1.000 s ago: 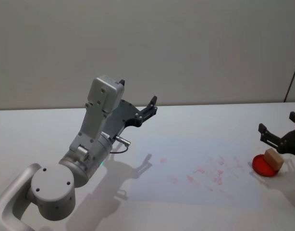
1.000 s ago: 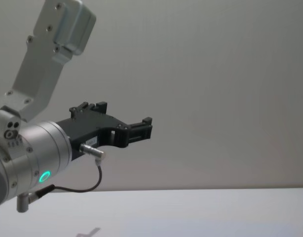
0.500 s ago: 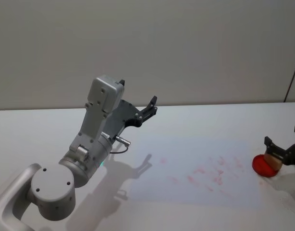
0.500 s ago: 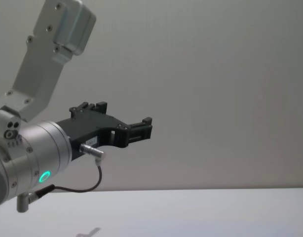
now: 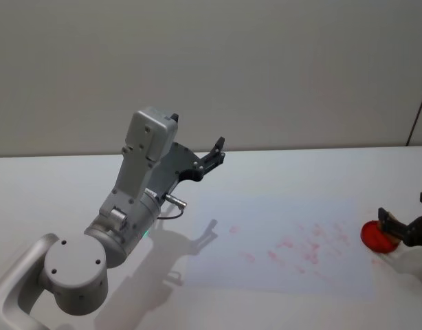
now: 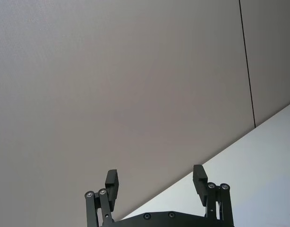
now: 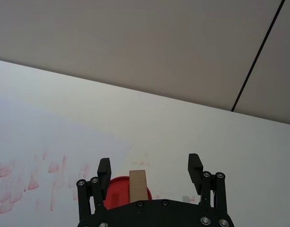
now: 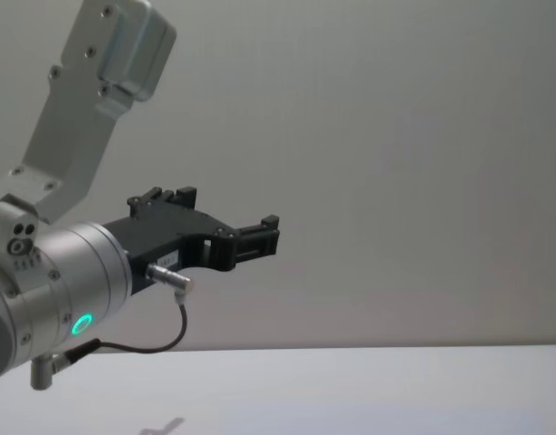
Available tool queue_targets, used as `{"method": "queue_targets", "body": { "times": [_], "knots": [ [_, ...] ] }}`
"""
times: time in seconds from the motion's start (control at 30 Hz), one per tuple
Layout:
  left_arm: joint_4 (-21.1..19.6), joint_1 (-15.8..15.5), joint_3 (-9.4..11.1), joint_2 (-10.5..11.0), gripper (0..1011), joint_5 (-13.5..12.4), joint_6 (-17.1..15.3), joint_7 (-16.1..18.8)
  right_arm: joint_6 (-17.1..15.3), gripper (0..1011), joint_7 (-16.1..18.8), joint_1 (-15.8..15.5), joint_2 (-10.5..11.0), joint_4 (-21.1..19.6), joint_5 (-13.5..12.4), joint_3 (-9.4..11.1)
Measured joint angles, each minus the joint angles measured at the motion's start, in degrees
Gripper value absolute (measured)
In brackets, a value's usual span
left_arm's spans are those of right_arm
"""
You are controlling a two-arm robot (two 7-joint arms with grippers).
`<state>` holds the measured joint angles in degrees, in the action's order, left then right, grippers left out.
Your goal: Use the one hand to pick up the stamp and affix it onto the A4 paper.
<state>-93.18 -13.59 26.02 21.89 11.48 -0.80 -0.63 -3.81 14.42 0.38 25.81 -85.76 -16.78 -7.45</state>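
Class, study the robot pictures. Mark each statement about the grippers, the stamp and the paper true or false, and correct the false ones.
1. The right gripper has its fingers open, with the stamp between them. True.
2. The stamp stands on a blue pad. False: the pad under it is a red pad.
3. The left gripper is holding the stamp. False: it is raised above the table with its fingers open and nothing between them.
4. The paper bears red marks. True.
5. The pad lies in the middle of the paper. False: it lies off the paper, by its right edge.
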Motion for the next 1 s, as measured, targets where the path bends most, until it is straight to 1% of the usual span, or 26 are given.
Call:
{"method": "queue_targets", "body": {
  "times": [0.47, 0.93, 1.0],
  "knots": [
    [0.0, 0.0, 0.0, 0.0, 1001, 0.0, 0.0, 0.0, -1.91, 1001, 0.5, 1.5, -1.21, 2.91, 0.25, -0.86],
    [0.0, 0.0, 0.0, 0.0, 1001, 0.0, 0.0, 0.0, -2.69, 1001, 0.8, 2.85, -2.45, 5.23, 0.1, -1.64],
    [0.0, 0.0, 0.0, 0.0, 1001, 0.0, 0.0, 0.0, -2.7, 977, 0.85, 3.05, -2.6, 5.51, 0.1, -1.74]
  ]
}}
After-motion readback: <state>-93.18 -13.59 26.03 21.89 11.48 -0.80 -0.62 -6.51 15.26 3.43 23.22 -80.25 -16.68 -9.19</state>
